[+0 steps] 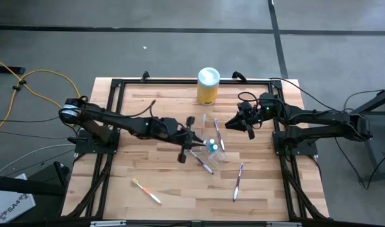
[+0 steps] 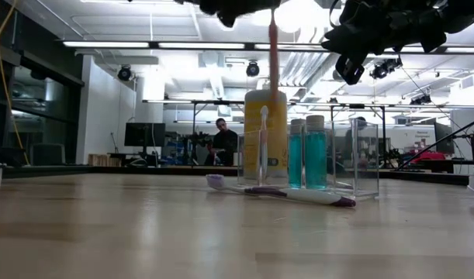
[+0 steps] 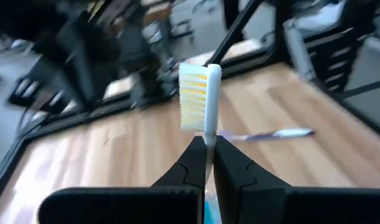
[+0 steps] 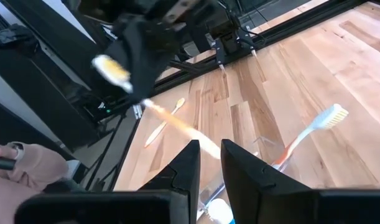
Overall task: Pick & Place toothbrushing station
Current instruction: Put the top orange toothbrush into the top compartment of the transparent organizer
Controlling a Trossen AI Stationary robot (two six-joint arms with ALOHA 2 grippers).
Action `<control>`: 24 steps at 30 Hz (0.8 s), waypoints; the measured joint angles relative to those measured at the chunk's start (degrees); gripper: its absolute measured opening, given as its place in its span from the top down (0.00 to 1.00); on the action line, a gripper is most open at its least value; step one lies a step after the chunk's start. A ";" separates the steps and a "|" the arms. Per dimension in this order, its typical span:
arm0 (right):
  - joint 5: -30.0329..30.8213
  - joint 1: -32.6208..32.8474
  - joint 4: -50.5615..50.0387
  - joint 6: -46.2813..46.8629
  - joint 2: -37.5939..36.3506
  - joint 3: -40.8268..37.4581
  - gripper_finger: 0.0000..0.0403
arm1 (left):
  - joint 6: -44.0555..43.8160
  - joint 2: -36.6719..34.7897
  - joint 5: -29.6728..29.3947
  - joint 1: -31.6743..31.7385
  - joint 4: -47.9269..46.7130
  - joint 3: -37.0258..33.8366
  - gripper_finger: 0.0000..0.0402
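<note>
My left gripper (image 1: 191, 134) is above the table's middle, shut on an orange-handled toothbrush with a white head and yellow bristles (image 3: 201, 102). The clear cup (image 1: 215, 153) stands just to its right. The cup holds two blue bottles (image 2: 308, 159) and a white-headed toothbrush (image 4: 314, 127) that leans on its rim. A purple toothbrush (image 2: 287, 194) lies beside the cup. Another purple one (image 1: 237, 181) and an orange one (image 1: 146, 190) lie nearer the front edge. My right gripper (image 1: 241, 123) hovers on the far right side of the cup, narrowly open and empty. My left gripper pinches the toothbrush's neck (image 3: 208, 144), just below the head, between its two fingertips. The fingers come from the table's left and lie across the brush. The head stands out beyond the fingertips. The orange handle (image 2: 273, 58) hangs down, lifted clear, with its free end above the cup.
The yellow canister with a white lid (image 1: 208, 86) stands at the table's far edge behind the cup. A person's sleeve and hand (image 4: 22, 163) show beyond the table in the right wrist view. Bare wood lies at the left and the front middle.
</note>
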 joint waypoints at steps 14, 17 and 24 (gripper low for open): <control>-0.19 0.00 0.00 -0.02 0.00 0.00 0.86 | -8.73 2.95 -0.13 8.22 1.17 -5.13 0.99; -0.18 -0.02 0.00 -0.02 0.00 0.00 0.86 | -10.95 3.65 2.63 9.38 1.62 -5.52 0.99; -0.20 0.06 0.41 0.25 0.00 0.00 0.86 | -19.26 6.69 7.25 12.26 1.82 -5.53 0.93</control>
